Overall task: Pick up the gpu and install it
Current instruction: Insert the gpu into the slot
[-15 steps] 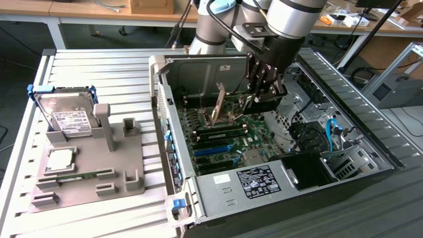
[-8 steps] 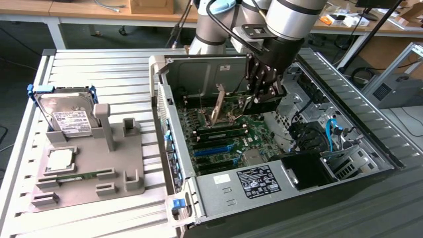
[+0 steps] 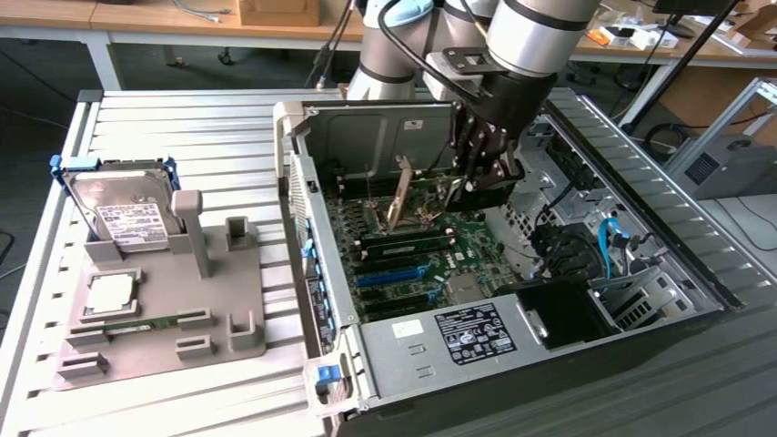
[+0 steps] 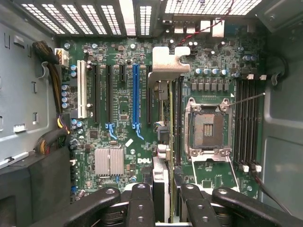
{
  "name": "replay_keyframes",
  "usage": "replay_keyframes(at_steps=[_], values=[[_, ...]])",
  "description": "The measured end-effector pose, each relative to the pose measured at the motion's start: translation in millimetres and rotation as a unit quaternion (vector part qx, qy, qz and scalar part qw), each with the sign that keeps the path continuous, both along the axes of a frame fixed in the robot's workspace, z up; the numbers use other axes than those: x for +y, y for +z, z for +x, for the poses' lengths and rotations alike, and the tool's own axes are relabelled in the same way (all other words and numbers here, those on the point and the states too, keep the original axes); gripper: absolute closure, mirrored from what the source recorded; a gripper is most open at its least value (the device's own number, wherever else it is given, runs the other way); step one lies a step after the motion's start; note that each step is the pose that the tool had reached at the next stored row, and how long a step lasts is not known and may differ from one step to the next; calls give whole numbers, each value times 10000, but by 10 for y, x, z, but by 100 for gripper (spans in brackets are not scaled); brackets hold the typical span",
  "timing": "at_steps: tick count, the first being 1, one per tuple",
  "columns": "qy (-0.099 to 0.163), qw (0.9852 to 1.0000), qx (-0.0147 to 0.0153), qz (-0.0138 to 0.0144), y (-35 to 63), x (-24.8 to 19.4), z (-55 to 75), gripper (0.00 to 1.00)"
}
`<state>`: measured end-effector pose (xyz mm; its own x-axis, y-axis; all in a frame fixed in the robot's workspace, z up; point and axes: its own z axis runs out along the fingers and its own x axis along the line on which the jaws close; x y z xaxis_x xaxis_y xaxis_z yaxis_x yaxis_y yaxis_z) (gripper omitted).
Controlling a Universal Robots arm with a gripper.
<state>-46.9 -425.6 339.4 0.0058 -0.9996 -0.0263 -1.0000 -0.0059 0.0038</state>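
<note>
the claw (image 3: 481,187) was clamped on the gpu (image 4: 165,71). its two inner fingers (image 4: 142,201) pressed on either face of the card, which stood on edge between them. the card ran away from the fingers toward the vented rear wall of the case, with its silver bracket at the far end. it lay in line with a black slot just beside the long blue slot (image 4: 136,94). whether its lower edge was in that slot could not be told.

the arm (image 3: 534,36) entered the exterior view at 12 o'clock. its grey forearm was slightly tilted and its black wrist pointed almost straight down into the open computer case (image 3: 680,264). the claw hung over the motherboard (image 3: 413,250), toward the 12 o'clock end of the board.

the empty cpu socket (image 4: 208,127) sat just beside the card, on the side away from the blue slot. a ribbed heat sink (image 4: 109,161) lay beyond the blue slot. in the exterior view the power supply (image 3: 476,335) filled the case at about 6 o'clock of the claw.

well apart, at 9 o'clock of the case, a grey holder (image 3: 182,319) rested on the slatted table (image 3: 182,127). a silver hard drive (image 3: 122,214) stood upright at its 11 o'clock corner.
</note>
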Motion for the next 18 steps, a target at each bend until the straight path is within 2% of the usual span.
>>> replay_keyframes(at_steps=[18], values=[[0,10000,0,0,-54,0,-6,73]])
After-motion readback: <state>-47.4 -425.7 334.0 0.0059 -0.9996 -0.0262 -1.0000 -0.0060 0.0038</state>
